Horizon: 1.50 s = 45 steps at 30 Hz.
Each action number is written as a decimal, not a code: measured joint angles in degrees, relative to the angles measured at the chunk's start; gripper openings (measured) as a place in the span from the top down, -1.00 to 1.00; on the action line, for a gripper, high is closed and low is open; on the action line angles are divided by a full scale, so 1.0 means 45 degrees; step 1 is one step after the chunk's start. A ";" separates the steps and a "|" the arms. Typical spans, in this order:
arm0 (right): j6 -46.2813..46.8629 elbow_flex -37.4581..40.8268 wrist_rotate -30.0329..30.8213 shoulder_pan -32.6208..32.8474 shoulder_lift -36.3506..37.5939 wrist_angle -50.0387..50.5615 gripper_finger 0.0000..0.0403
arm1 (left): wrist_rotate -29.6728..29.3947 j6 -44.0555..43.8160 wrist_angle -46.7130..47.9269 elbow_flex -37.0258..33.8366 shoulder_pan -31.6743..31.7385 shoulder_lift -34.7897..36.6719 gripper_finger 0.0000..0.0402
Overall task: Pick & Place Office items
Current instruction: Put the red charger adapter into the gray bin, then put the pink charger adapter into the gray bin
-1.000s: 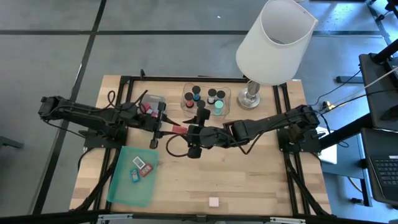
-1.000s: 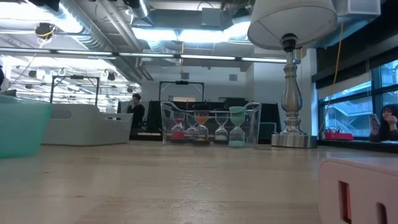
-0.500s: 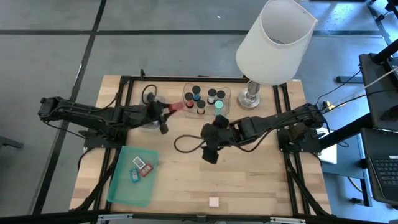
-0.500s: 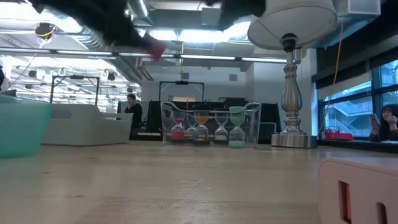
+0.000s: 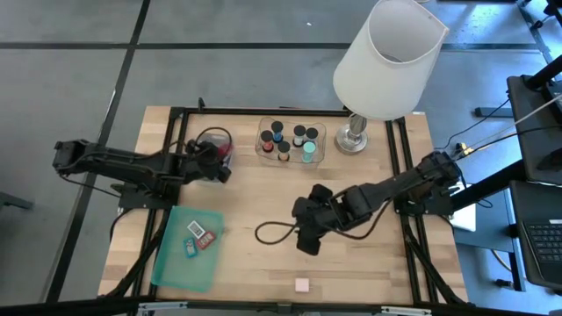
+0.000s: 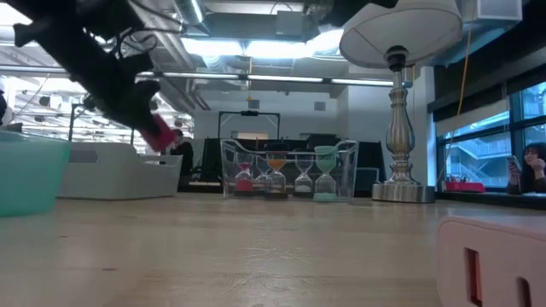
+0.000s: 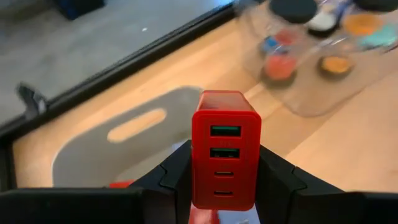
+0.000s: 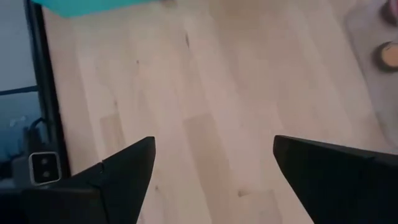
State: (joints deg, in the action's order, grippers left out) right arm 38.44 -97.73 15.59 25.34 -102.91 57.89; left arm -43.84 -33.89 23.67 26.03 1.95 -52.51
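High view showed the tabletop point(image 5: 351, 263) with the white-shaded lamp point(image 5: 386, 57) at its far edge and a flat green lid point(image 5: 180, 254) at the near left, carrying three small items, one blue, one red and one white. Between lamp and left arm stood a clear tray point(image 5: 290, 140) of small hourglasses with dark caps. A pink block point(image 5: 302, 284) lay alone near the front edge.

Left tool point(image 7: 225, 180) was clamped on a red USB charger block point(image 7: 225, 146), port face toward the wrist camera. It hung above a pale grey tray point(image 7: 112, 149) at the far left of the tabletop, just beside the hourglass tray; in the low view the charger point(image 6: 159, 136) was clear of the surface.

Right tool point(image 8: 211, 168) sat mid-tabletop with fingers spread wide and nothing between them, near a loop of dark cable point(image 5: 277, 233).

Step judged: placing stage of the charger, roughly midway through one pick-and-place cycle. Next move likely calls for lowering over the grey tray, centring the block inside its walls, then releasing. Cannot tell what the red object already in that tray was.
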 joint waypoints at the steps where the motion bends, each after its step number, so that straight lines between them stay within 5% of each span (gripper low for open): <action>1: 0.0041 0.0000 -0.0005 0.0086 0.0000 0.0000 -0.63 | -0.0043 -0.0238 0.0014 -0.0151 0.0071 0.0000 0.41; 14: 0.0020 0.0000 -0.0228 0.1428 -0.0652 -0.0475 -0.63 | -0.0001 -0.2157 0.0057 -0.1345 0.0434 0.0000 0.40; 35: 0.0578 0.0000 -0.1722 0.2648 -0.2923 -0.2203 -0.63 | 0.0602 -0.2213 0.0118 -0.1352 0.0439 0.0000 0.31; 45: 0.1466 0.0000 -0.2466 0.2749 -0.3639 -0.2430 -0.63 | -0.0022 -0.2304 0.0034 -0.0780 0.0437 0.0005 0.02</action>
State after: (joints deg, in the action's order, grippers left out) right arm 45.04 -97.73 4.49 37.71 -119.29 46.95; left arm -43.94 -44.26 23.82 22.52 3.91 -52.49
